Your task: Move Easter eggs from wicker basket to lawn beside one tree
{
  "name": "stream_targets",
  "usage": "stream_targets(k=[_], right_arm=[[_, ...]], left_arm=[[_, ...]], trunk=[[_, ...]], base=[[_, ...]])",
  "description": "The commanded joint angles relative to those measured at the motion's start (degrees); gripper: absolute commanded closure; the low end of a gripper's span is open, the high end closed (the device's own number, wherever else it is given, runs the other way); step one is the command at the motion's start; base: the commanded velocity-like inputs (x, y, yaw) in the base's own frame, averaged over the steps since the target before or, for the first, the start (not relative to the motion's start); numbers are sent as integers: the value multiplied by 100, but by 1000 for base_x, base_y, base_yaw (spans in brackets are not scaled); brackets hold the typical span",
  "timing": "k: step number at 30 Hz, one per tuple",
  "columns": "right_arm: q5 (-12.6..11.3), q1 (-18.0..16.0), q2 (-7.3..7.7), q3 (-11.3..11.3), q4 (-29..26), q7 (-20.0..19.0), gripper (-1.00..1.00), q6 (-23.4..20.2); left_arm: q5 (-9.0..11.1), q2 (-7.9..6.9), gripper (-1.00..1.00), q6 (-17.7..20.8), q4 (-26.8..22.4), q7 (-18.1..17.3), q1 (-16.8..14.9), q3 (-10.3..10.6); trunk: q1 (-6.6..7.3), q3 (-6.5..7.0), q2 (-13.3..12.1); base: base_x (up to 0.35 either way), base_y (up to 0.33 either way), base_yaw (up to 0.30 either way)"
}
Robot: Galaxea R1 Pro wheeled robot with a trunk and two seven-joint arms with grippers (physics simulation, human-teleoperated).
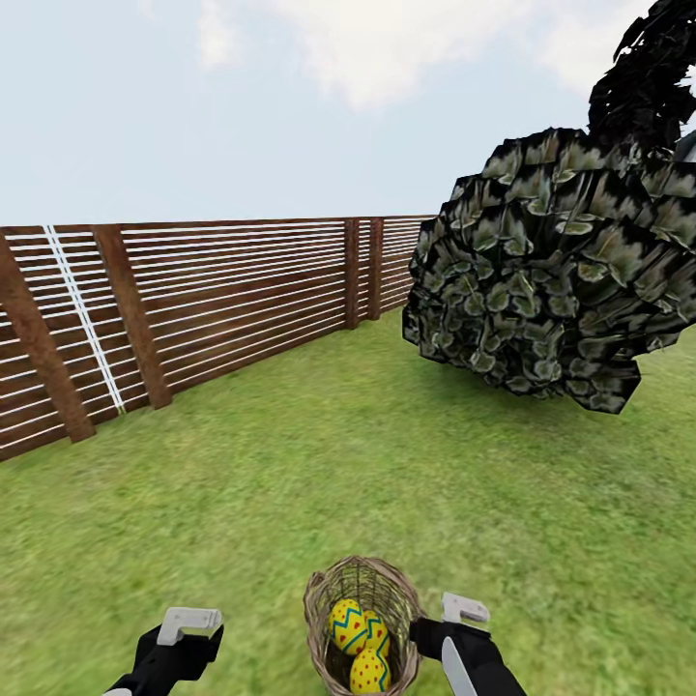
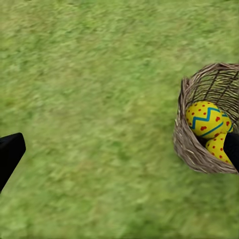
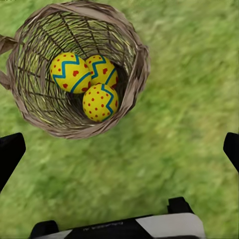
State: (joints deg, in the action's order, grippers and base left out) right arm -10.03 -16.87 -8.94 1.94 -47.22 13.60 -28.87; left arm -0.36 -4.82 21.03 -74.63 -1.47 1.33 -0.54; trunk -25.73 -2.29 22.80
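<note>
Right end effector (image 3: 119,149) open above yellow zigzag Easter eggs (image 3: 87,84), wicker basket (image 3: 132,84).

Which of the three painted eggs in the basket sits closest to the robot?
The egg lowest in the head view, lying by the near rim of the wicker basket. The other two eggs lie side by side behind it.

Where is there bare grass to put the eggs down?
Open lawn runs between the fence and the dark foliage, and ahead of the wicker basket. It is crowded only inside the basket, around the three eggs.
</note>
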Motion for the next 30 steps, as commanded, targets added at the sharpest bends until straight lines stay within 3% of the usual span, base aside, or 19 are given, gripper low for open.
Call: stream_targets(k=[1, 8, 13, 17, 22, 30], right_arm=[[-61, -4, -4, 7, 0, 42, -100, -16], [-59, -329, 1, 17, 278, 59, -100, -21], [-59, -1077, 9, 138, 1156, 66, -100, -22], [-54, -1473, 24, 425, 1463, 70, -100, -27], [-52, -1957, 29, 533, 1975, 232, -100, -27], [-52, -2317, 77, 572, 2518, 411, -100, -16]], left_arm=[[-5, 0, -100, 33, -13, -16, -1, -3], [5, -3, -100, 53, -20, -23, -1, 1], [9, -8, -100, 71, -28, -28, -1, -5], [5, -9, -100, 65, -26, -24, -1, -1], [8, -10, -100, 66, -31, -24, -1, -2], [2, -15, -100, 69, -27, -23, -1, -2]], trunk=[[-6, -12, 12], [-6, -12, 12], [-6, -12, 12], [-6, -12, 12], [-6, -12, 12], [-6, -12, 12]], base=[[176, 16, 0], [117, 6, 0], [54, 1, 0], [42, 0, 0], [10, 0, 0], [68, 0, 0]])
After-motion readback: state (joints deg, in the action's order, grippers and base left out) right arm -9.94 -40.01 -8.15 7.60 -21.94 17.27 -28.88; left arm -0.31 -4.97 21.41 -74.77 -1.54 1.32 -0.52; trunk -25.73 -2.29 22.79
